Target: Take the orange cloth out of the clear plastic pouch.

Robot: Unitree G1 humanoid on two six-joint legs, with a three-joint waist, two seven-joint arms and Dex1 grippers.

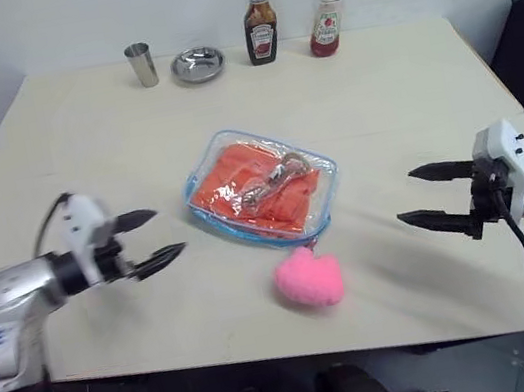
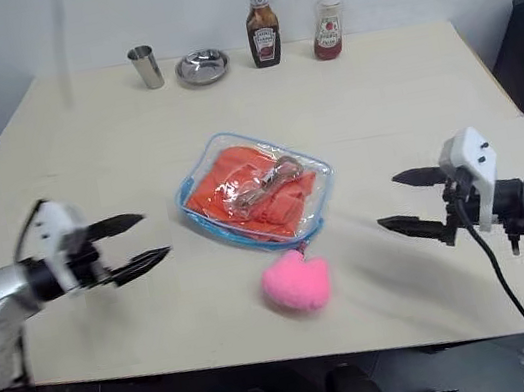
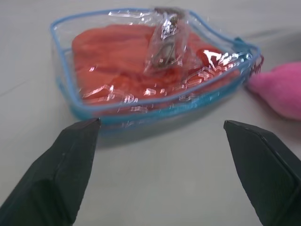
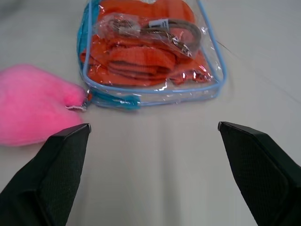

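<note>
While both grippers hover over the table (image 1: 77, 127) with black fingers spread wide and nothing between them, the left gripper (image 1: 151, 240) and right gripper (image 1: 423, 196) flank the pouch (image 1: 261, 188), each well apart from it. The cloth (image 1: 240, 185) lies folded and rumpled inside that crinkly clear pouch with blue trim, partly veiled by glare and by a small wrapped item on top that is hard to identify. A fluffy pink plush (image 1: 309, 278) touches the pouch's near corner.
</note>
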